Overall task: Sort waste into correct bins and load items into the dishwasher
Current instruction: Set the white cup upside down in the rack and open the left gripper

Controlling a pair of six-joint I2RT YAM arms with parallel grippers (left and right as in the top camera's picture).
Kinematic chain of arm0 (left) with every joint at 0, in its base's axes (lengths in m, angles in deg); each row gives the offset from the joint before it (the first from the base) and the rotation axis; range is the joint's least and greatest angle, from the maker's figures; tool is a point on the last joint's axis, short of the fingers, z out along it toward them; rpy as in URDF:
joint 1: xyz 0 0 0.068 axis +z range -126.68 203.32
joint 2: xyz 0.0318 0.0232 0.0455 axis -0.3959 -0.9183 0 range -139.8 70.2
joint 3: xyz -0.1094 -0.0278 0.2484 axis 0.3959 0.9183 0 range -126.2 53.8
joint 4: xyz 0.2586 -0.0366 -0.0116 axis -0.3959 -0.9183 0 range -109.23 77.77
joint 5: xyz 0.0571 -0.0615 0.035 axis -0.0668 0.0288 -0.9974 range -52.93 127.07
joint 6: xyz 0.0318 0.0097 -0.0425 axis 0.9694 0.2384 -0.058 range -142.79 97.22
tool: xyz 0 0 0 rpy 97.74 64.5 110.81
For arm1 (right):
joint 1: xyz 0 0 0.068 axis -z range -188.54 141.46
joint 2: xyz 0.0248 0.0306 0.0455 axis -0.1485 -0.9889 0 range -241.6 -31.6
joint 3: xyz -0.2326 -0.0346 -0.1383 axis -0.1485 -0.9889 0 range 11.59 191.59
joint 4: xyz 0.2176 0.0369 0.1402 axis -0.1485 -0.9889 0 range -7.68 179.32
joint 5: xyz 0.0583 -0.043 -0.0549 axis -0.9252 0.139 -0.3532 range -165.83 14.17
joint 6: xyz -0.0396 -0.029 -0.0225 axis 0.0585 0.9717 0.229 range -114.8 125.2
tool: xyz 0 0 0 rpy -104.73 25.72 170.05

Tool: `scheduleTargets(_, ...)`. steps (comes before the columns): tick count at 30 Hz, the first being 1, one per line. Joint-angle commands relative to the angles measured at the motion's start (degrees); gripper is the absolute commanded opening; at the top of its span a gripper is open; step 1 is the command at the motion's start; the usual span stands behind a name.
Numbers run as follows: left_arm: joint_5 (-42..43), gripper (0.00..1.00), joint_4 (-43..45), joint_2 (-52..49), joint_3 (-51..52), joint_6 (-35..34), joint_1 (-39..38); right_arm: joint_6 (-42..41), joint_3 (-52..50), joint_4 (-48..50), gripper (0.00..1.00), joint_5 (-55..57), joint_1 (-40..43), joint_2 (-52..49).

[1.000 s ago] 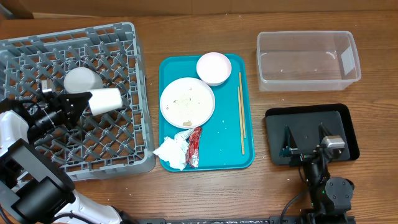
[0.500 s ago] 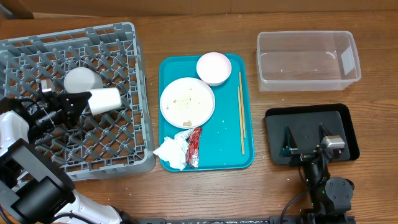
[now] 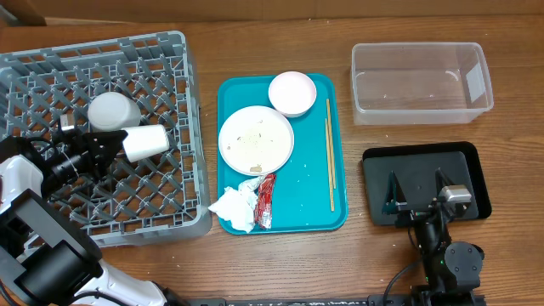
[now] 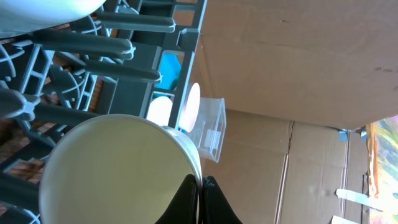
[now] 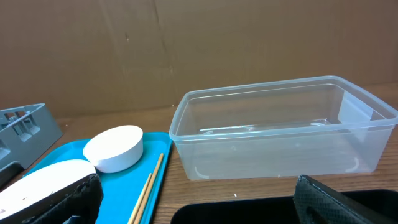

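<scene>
My left gripper is shut on the rim of the small white cup, held on its side over the grey dish rack. In the left wrist view the cup fills the lower left, its wall pinched between my fingers. One pale bowl lies upside down in the rack. The teal tray holds the plate with crumbs, the other bowl, the chopsticks, the napkin and the red wrapper. My right gripper is open and empty over the black tray.
The clear tub stands at the back right, behind the black tray; the right wrist view shows the tub, the bowl and the chopsticks. Upright rack pegs surround the cup. A cardboard wall stands behind the table.
My left gripper and the cup have come down slightly over the rack. The right arm has not moved.
</scene>
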Motion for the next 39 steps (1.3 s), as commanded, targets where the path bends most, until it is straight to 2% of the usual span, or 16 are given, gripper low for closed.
scheduleTargets(1,-5.42,0.04,0.07,-0.68,1.09,-1.38,0.00,0.24,-0.59,0.33,1.00,0.52,0.07,0.57)
scheduleTargets(9,-10.64,0.04,-0.20,-0.66,0.48,-2.38,0.00,0.24,-0.59,0.33,1.00,0.52,0.07,0.57)
scheduleTargets(14,-15.58,0.04,-4.33,-0.61,-2.38,-2.38,-0.02,0.24,-0.59,0.33,1.00,0.52,0.07,0.57)
scheduleTargets(21,-28.92,0.04,-10.54,-0.61,-7.23,-2.43,-0.02,0.24,-0.59,0.33,1.00,0.52,0.07,0.57)
scheduleTargets(27,-36.09,0.04,-12.83,-0.61,-7.69,-2.45,-0.02,0.24,-0.59,0.33,1.00,0.52,0.07,0.57)
scheduleTargets(30,-38.99,0.06,-13.64,-0.61,-7.69,-2.49,-0.02,0.24,-0.59,0.33,1.00,0.52,0.07,0.57)
scheduleTargets(36,-44.44,0.17,-14.43,-0.61,-8.28,-5.29,0.04,0.24,-0.59,0.33,1.00,0.52,0.07,0.57)
scheduleTargets(39,-45.88,0.19,-16.50,-0.61,-10.99,-5.46,0.04,0.24,-0.59,0.33,1.00,0.52,0.07,0.57)
